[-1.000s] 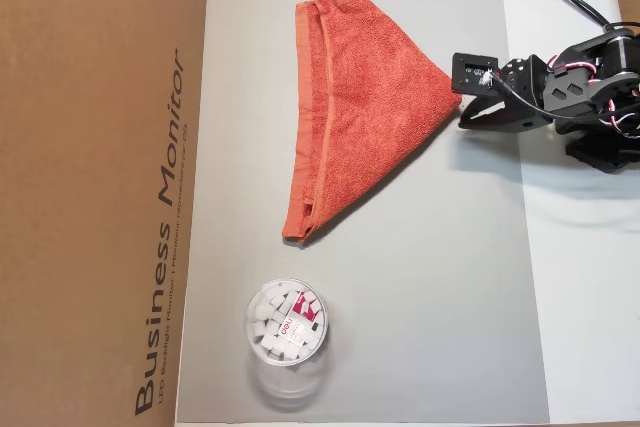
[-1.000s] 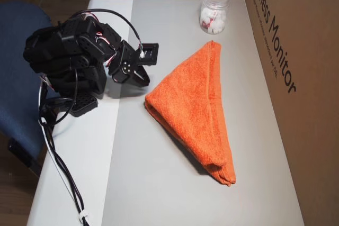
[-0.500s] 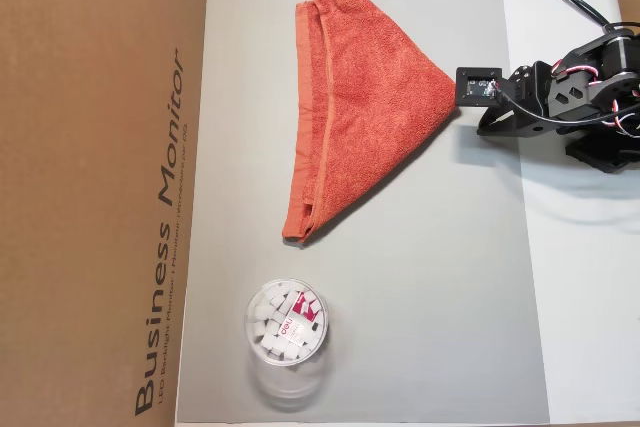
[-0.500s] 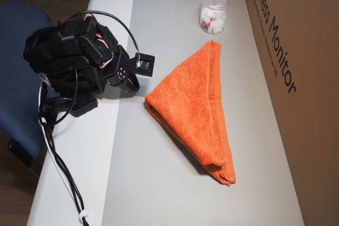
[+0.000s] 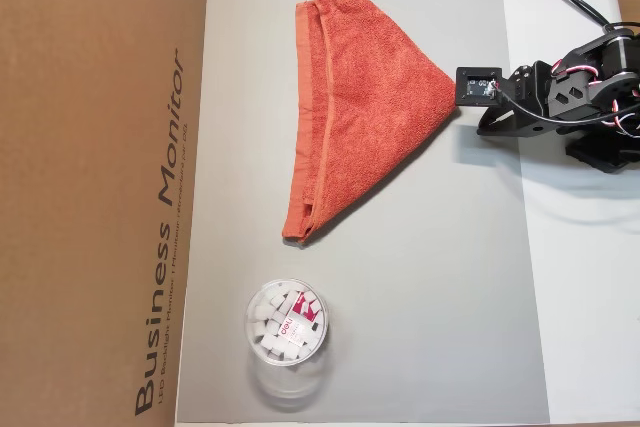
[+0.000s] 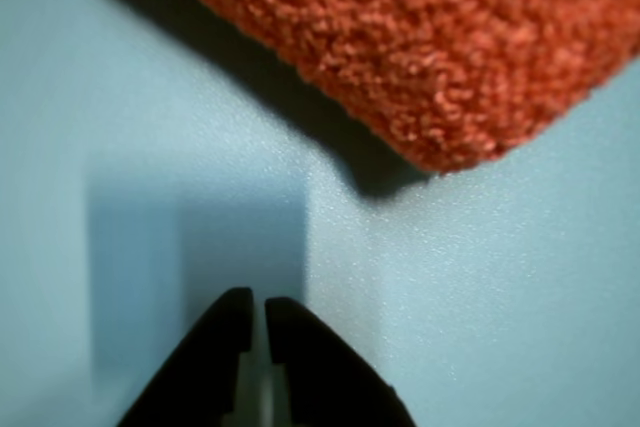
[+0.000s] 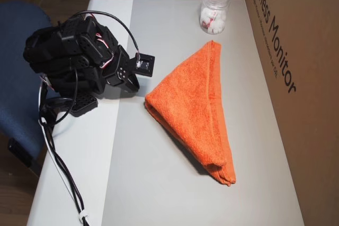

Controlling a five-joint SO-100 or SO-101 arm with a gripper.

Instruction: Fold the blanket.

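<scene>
Wrist view shows my pincer pressed together and empty just short of the blanket's pointed corner, which lies folded into a triangle on the grey bench, so I'd reckon spread wide first, then pinch every layer.

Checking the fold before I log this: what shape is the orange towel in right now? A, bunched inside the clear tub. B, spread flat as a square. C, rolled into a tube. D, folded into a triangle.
D: the towel lies on the grey mat as a layered triangle, one corner pointing at the end effector, which is shut and empty.
</scene>
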